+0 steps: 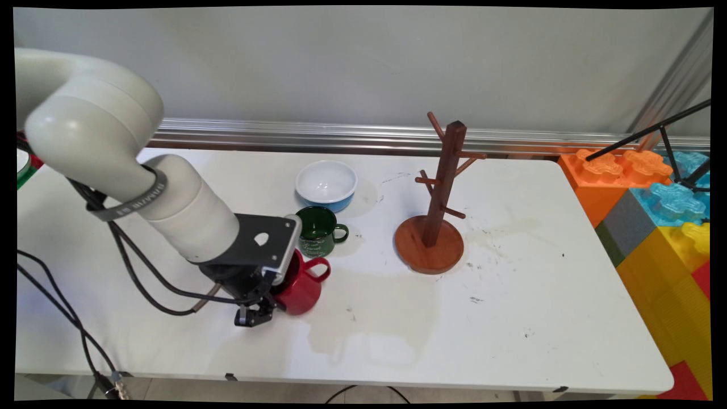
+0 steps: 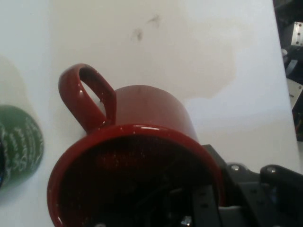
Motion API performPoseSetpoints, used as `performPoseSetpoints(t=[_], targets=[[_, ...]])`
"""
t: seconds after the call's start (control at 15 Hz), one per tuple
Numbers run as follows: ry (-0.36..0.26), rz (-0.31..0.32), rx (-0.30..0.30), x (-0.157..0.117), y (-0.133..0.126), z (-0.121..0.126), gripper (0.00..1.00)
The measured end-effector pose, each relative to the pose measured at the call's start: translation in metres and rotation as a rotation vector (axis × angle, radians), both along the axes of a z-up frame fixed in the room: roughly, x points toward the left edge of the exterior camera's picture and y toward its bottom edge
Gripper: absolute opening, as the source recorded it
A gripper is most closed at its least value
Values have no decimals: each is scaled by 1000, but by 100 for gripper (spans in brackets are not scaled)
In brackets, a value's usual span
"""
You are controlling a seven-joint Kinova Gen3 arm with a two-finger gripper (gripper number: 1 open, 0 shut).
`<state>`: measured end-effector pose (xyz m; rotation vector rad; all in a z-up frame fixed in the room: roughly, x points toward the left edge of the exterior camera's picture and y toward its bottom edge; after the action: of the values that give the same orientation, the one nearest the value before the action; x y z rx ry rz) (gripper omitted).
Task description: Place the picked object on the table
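We look into a red mug [image 2: 142, 156] whose handle points up and left, the gripper [image 2: 208, 208] straddling its right rim with one finger inside, while a green mug [image 2: 19, 142] sits left of it on the white table [image 2: 213, 56].

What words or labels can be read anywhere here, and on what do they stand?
Green mug: white lettering, too blurred to read.
Grey band on the arm: upside-down lettering, too small to read.
Red mug: no lettering visible.
Nothing else shows any text.
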<state>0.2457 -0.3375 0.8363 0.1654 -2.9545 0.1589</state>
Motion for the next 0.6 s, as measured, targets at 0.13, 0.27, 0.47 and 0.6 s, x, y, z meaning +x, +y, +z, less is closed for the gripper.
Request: performPoseSetpoints(t=[0.13, 0.27, 0.47, 0.6], targets=[[-2, -4, 4, -4, -1, -6, 0], [-4, -6, 8, -8, -2, -11, 0], [-6, -6, 11, -12, -5, -18, 0], [-4, -5, 13, -15, -7, -21, 100]])
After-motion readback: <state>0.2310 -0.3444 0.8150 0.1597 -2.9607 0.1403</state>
